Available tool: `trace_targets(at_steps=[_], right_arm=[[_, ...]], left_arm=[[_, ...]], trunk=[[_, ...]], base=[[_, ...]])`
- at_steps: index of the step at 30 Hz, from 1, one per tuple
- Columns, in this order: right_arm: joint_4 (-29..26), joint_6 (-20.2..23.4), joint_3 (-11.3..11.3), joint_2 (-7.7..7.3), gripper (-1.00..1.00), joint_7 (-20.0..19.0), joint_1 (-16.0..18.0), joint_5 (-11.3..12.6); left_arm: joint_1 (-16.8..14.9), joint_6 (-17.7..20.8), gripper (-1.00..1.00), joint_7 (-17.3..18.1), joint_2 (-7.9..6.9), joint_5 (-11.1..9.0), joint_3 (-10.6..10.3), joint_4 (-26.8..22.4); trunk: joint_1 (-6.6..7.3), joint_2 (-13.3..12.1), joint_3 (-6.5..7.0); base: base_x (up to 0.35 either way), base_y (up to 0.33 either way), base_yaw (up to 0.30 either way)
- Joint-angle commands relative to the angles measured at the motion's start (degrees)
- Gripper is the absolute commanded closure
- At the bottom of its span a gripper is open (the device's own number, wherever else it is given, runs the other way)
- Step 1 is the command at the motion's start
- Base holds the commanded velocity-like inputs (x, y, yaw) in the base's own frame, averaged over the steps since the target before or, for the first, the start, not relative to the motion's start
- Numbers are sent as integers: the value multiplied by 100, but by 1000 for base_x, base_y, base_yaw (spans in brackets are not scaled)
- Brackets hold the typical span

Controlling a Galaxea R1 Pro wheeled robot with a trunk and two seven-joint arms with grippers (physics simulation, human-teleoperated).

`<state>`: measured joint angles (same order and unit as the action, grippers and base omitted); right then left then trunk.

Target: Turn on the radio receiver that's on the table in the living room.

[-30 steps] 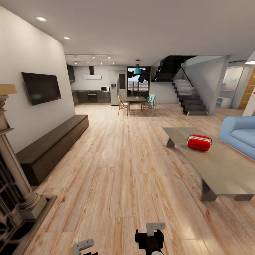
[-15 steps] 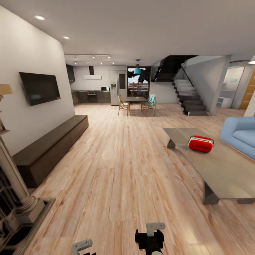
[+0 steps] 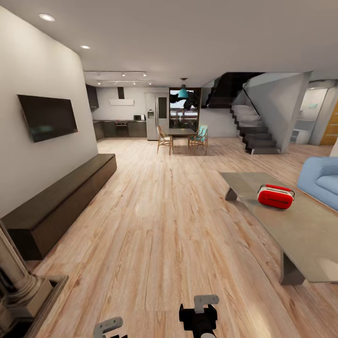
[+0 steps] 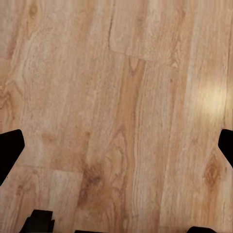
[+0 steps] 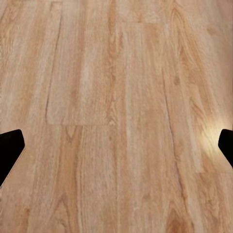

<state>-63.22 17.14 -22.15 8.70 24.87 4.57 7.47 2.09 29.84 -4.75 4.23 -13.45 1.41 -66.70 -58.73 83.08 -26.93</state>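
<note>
The red radio receiver with its white band lies on the grey low table, ahead and to my right in the living room. Both arm ends hang low at the bottom of the head view, well short of the table and to its left. In the wrist views my left gripper and right gripper are open. Their dark fingertips stand far apart over bare plank floor, with nothing between them.
A long dark bench runs along the left wall under the TV. A stone column base stands at my near left. The blue sofa sits beyond the table. Wood floor stretches ahead to the dining chairs and stairs.
The whole head view has shifted as the camera moved: the radio and table now sit further right and lower, and the column at left has slid partly out. The arms look unchanged.
</note>
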Motion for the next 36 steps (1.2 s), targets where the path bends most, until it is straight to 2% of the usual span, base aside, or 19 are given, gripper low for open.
trace_targets(at_steps=[1, 17, 32, 33, 36], right_arm=[[1, 1, 0, 0, -100, 0, 0, 0], [2, 0, 0, 0, -100, 0, 0, 0], [3, 3, -12, 0, -100, 0, 0, 9], [2, 4, -153, 0, -100, 0, 0, 9], [3, 5, -232, 0, -100, 0, 0, 9]], left_arm=[[1, 2, -100, 0, -1, 0, 0, 2], [0, 3, -100, 0, -2, 0, 0, -1], [2, 1, -100, -13, -1, 2, 0, -1], [2, 3, -100, -11, -1, 0, 0, -1], [2, 3, -100, -9, -2, 0, 5, -1]], trunk=[[0, 0, 0], [0, 0, 0], [0, 0, 0], [0, 0, 0], [0, 0, 0]], base=[[294, 175, 0], [285, 206, 0], [250, 15, 0], [332, 0, 0], [333, 0, 0]])
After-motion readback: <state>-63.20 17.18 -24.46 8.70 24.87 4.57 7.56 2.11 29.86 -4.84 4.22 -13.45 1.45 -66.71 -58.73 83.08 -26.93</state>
